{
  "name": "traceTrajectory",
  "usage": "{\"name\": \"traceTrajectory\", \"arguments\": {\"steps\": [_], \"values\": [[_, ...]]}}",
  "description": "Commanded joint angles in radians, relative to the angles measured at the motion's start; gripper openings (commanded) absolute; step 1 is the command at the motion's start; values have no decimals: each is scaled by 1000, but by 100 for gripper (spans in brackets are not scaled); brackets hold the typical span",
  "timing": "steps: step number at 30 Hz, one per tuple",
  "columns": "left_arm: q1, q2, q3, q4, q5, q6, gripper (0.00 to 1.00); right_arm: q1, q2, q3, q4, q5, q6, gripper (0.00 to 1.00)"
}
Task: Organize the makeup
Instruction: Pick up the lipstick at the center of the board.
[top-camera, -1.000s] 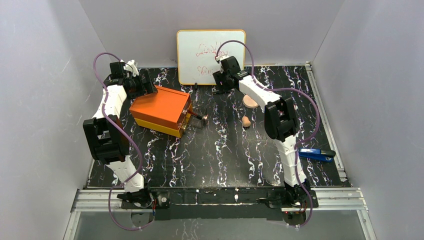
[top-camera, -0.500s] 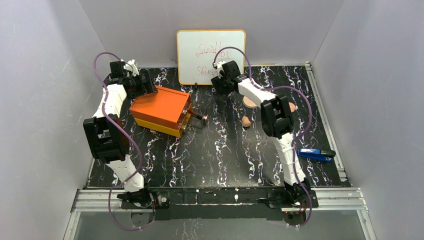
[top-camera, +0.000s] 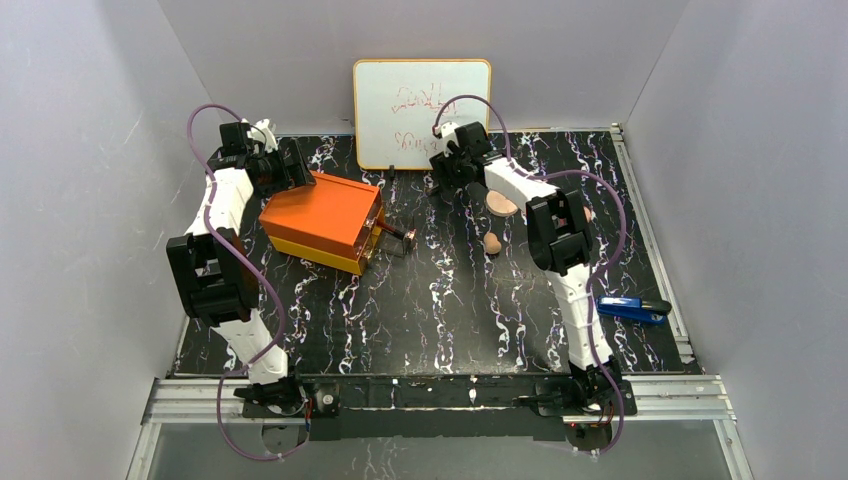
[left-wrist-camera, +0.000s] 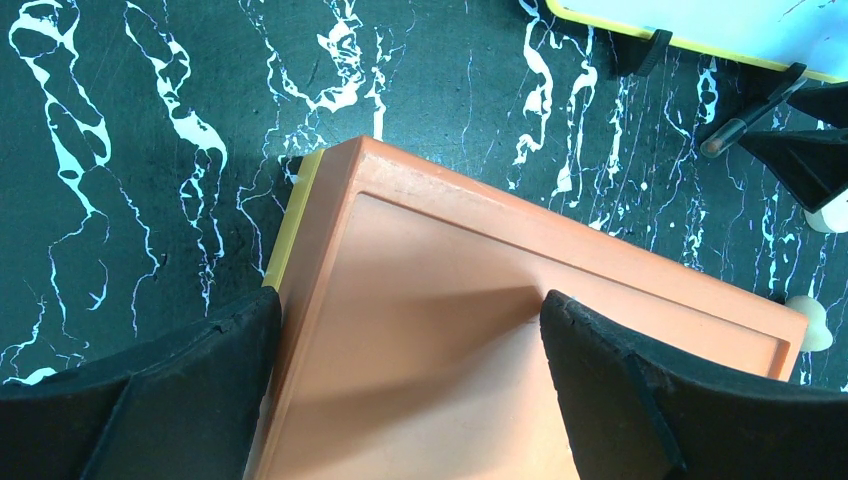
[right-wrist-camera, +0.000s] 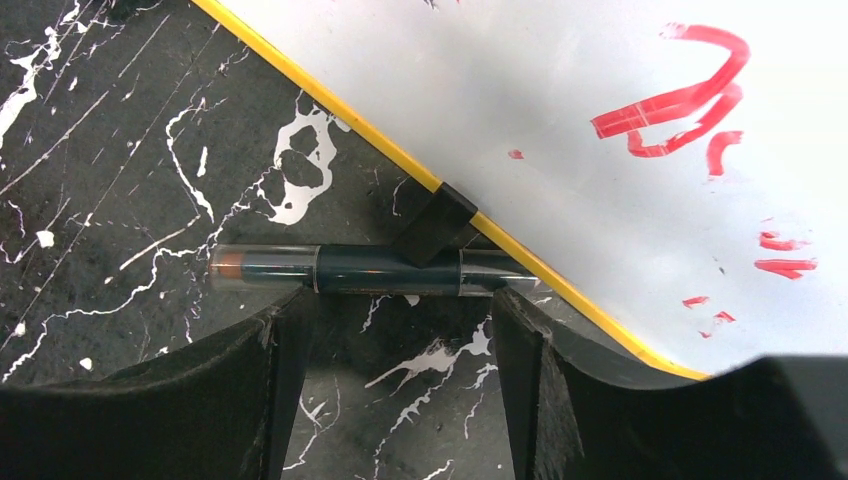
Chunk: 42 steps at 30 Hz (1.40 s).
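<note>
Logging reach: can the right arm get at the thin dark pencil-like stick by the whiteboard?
Probably yes: its open fingers sit short of the dark stick, though the whiteboard's black foot crowds it.

A black foot (right-wrist-camera: 437, 228) hides part of the dark stick (right-wrist-camera: 350, 271).

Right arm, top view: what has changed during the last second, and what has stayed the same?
The right gripper moved down toward the table, by the foot of the whiteboard. It is open, with the dark pencil lying just ahead of it; nothing was taken or released. The left gripper, open above the orange box, the sponge, the peach disc and the blue stapler stayed put.
</note>
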Motion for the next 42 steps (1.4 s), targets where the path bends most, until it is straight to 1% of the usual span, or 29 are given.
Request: {"name": "traceTrajectory", "arguments": {"steps": [1, 5, 14, 19, 24, 29, 32, 35, 40, 42], "values": [[-18, 73, -47, -151, -83, 54, 96, -14, 24, 24, 56, -51, -47, 72], [-18, 75, -45, -154, -86, 55, 96, -32, 59, 58, 23, -114, -41, 72], [-19, 89, -45, -156, -90, 57, 95, -46, 90, 66, -81, -243, -6, 73], [-18, 96, -45, -156, -88, 58, 95, -45, 37, -38, -79, -284, 28, 73], [-20, 97, -46, -152, -83, 56, 95, -39, -46, -163, -42, -279, 38, 72], [-20, 85, -59, -148, -80, 56, 95, -25, -84, -194, -57, -259, 26, 71], [-21, 78, -62, -145, -78, 54, 95, -15, -111, -198, -46, -214, 47, 71], [-19, 75, -64, -143, -76, 53, 95, -10, -118, -153, -54, -170, 130, 71], [-20, 73, -71, -138, -68, 50, 95, 53, -96, 11, -150, 93, 384, 71], [-19, 70, -72, -137, -64, 48, 95, 80, -98, 48, -165, 171, 499, 73]]}}
